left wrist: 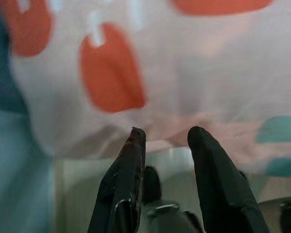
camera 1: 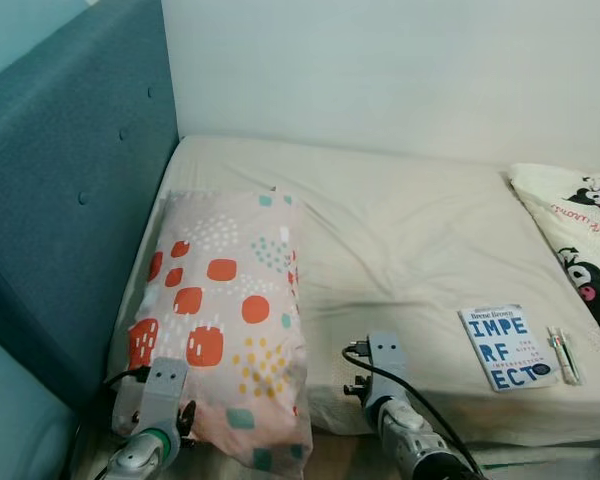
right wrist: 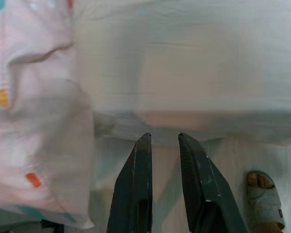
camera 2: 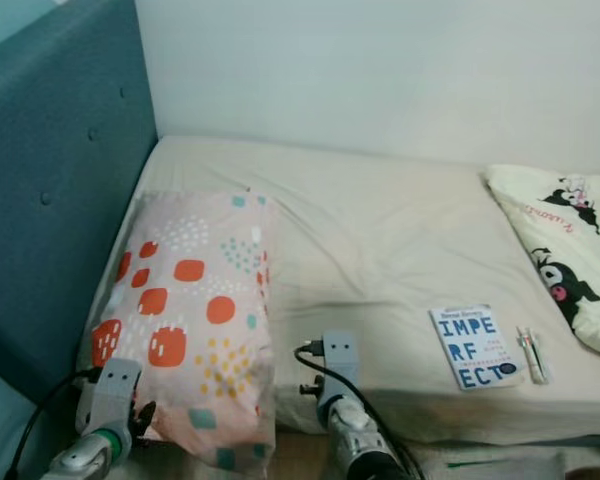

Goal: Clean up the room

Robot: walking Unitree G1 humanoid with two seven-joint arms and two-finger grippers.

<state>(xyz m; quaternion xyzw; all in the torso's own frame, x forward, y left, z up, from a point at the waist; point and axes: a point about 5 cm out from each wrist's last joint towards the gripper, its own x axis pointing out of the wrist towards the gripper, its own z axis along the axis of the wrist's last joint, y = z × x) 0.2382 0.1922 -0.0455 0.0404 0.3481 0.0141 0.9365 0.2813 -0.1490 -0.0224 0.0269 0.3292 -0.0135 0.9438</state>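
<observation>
The bed [camera 1: 400, 230] carries a cream sheet and stands against a white wall, with a teal padded headboard [camera 1: 70, 200] on the robot's left. A pink pillow [camera 1: 225, 300] with orange, yellow and teal spots lies along the headboard side; its near end overhangs the near edge of the mattress.

A book [camera 1: 507, 347] with blue lettering on a white cover lies flat near the right front of the bed. A pen [camera 1: 565, 355] lies just beside the book, on its right. A cream blanket [camera 1: 580, 225] printed with black-and-white cartoon figures lies bunched at the right edge of the bed, apart from the book.

The left gripper [left wrist: 162, 136] is low at the near left corner of the pillow. Its fingers [left wrist: 131, 160] are spread a little and point at the underside of the overhanging pillow end; no contact is visible.

The right gripper [right wrist: 162, 138] is at the near edge of the mattress, between the pillow and the book. Its fingers [right wrist: 138, 170] stand slightly apart with nothing between them and point at the mattress edge. In the right wrist view, a foot in a sandal [right wrist: 264, 199] rests on the floor beside the bed.
</observation>
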